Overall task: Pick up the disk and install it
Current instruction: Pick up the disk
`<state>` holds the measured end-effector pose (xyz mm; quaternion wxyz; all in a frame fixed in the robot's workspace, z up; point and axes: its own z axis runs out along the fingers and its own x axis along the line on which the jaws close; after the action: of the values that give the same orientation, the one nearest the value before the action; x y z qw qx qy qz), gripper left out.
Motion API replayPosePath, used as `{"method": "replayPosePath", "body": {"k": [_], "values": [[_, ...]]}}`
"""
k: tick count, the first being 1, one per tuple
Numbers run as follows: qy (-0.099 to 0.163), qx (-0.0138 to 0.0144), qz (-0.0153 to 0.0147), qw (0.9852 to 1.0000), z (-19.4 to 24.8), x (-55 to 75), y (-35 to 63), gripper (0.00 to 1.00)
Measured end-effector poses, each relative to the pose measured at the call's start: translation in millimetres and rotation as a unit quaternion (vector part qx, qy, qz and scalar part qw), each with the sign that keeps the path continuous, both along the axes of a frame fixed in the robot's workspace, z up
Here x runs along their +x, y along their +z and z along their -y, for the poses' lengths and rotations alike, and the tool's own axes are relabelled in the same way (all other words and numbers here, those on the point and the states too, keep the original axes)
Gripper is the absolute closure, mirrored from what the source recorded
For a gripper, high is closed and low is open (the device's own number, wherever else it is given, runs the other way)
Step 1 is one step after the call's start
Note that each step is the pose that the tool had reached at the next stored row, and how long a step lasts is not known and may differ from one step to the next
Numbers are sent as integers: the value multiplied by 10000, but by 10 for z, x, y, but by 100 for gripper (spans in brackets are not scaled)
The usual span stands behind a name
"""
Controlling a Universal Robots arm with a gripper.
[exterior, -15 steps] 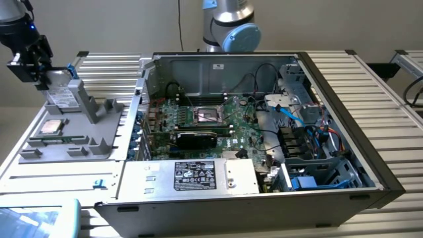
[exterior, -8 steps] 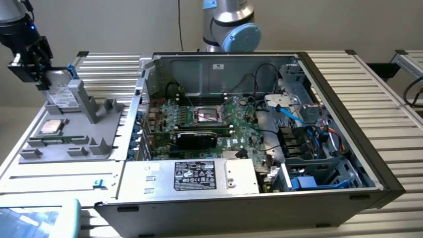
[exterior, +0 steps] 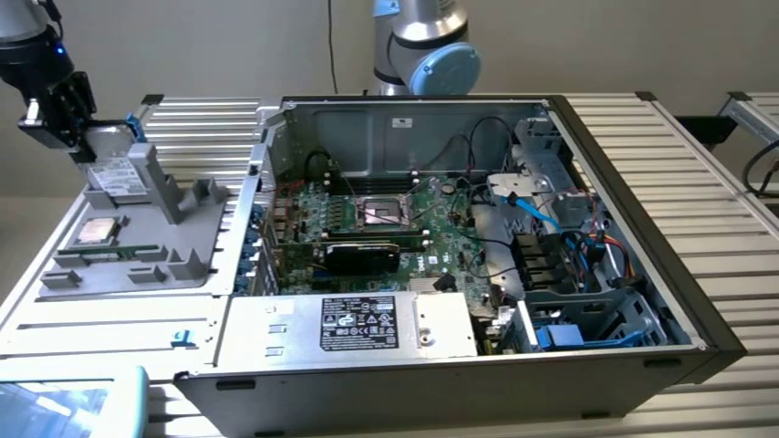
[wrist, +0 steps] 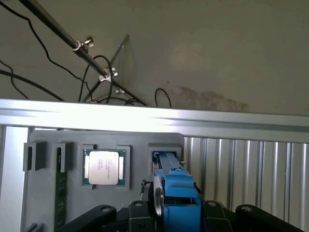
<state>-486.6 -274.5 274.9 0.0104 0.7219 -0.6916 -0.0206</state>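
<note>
The disk (exterior: 119, 173) stands on edge in a slot of the grey parts holder (exterior: 182, 239) at the exterior view's left. It is silver-grey, with a white label and a blue carrier frame. My gripper (exterior: 80, 144) is down over the disk's upper end. In the wrist view the blue carrier edge of the disk (wrist: 177, 195) runs straight into my gripper (wrist: 176, 217), whose black body flanks it on both sides. The disk still sits in its holder slot.
A square silver CPU chip (exterior: 98, 231) (wrist: 104, 166) lies in the holder beside the disk. The open computer case (exterior: 633, 164) fills the middle, with its motherboard (exterior: 389, 219), a silver power-supply box (exterior: 365, 324) and a blue-railed drive bay (exterior: 597, 328). The ribbed metal table (exterior: 718, 228) extends to the exterior view's right.
</note>
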Motion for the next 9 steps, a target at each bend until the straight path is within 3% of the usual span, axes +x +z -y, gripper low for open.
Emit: {"method": "replayPosePath", "body": {"k": [9], "values": [[0,0,15,10000,5,0,12,62]]}}
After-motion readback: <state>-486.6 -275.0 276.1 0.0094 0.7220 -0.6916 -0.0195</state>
